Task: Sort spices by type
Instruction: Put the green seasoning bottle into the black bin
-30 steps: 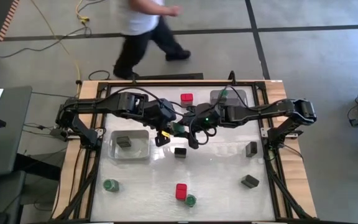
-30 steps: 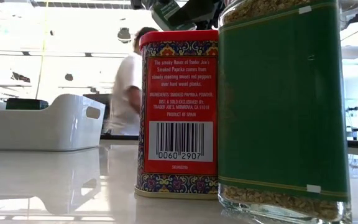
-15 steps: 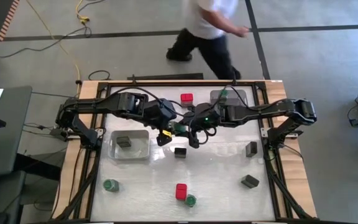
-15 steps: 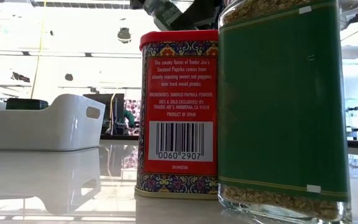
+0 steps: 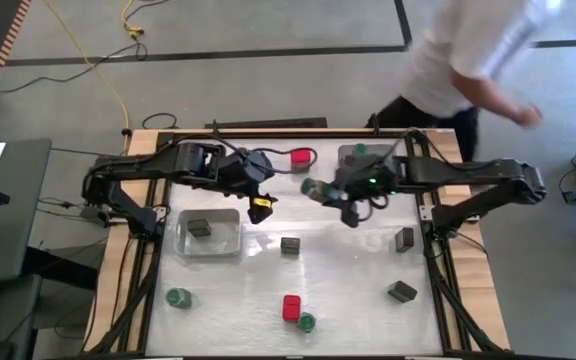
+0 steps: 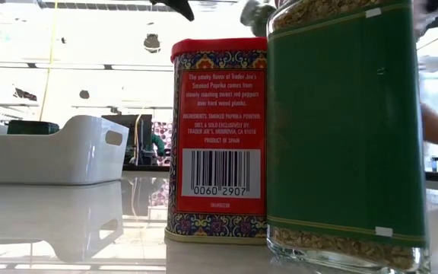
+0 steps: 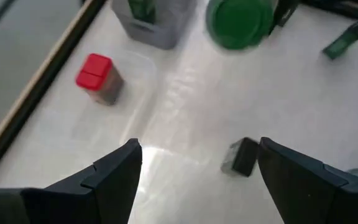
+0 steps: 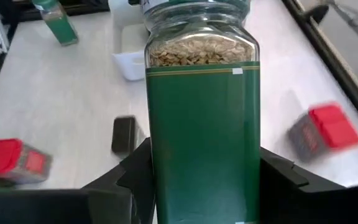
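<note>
The right pincer point(image 5: 320, 190) is pinching a green-lidded jar point(image 8: 202, 118), carrying it above the table point(image 5: 348, 280) near the grey tray point(image 5: 388, 153) at the far edge. The left pincer point(image 7: 194, 168) is hanging spread and empty over the table's far middle, beside a red tin point(image 5: 300, 157). A dark tin point(image 5: 199, 228) is lying in the clear tray point(image 5: 230, 245).

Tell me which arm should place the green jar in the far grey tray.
The right. Its gripper is shut on the green-labelled glass jar, close to the grey plastic tray that already holds another green jar. The left gripper is open and empty beside it.
</note>
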Tool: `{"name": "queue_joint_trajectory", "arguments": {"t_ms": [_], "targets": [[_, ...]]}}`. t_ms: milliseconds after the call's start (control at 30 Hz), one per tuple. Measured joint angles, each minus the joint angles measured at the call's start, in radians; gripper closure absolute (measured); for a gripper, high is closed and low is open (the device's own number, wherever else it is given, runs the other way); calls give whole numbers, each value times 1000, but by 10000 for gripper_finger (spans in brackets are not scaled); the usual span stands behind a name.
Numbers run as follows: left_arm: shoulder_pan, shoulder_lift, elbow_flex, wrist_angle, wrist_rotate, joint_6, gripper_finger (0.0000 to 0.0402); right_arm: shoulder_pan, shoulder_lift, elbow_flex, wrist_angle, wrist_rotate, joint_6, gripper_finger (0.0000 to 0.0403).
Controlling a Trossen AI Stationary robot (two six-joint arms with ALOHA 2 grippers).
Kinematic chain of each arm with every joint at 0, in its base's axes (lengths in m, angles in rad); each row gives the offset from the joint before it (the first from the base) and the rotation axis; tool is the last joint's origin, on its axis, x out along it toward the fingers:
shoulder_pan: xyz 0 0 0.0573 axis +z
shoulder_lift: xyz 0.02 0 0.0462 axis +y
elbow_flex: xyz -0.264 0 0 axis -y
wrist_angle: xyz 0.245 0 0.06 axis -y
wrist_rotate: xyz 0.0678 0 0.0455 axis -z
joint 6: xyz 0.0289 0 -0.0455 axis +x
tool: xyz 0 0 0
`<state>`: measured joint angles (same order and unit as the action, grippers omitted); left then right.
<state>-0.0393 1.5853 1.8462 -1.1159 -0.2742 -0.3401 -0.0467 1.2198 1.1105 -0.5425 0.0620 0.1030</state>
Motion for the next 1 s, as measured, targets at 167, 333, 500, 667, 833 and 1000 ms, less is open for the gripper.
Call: {"name": "queue_joint_trajectory", "arguments": {"t_ms": [167,333,500,667,833,1000], "targets": [[-61,-13,-36,41,-135,34,95,26,-179,-187,75,80,136,184],[-107,-53,-197,289,-253,120,95,70,-315,-359,317,98,239,184],[-96,-68,-413,685,-246,177,95,85,-346,-421,460,127,257,184],[-51,-46,-552,1167,-117,175,95,87,-346,-421,517,127,248,184],[-30,-26,-584,1397,9,143,95,86,-359,-421,601,126,221,184],[-27,-27,-583,1466,34,93,95,86,-345,-420,717,114,178,184]]}}
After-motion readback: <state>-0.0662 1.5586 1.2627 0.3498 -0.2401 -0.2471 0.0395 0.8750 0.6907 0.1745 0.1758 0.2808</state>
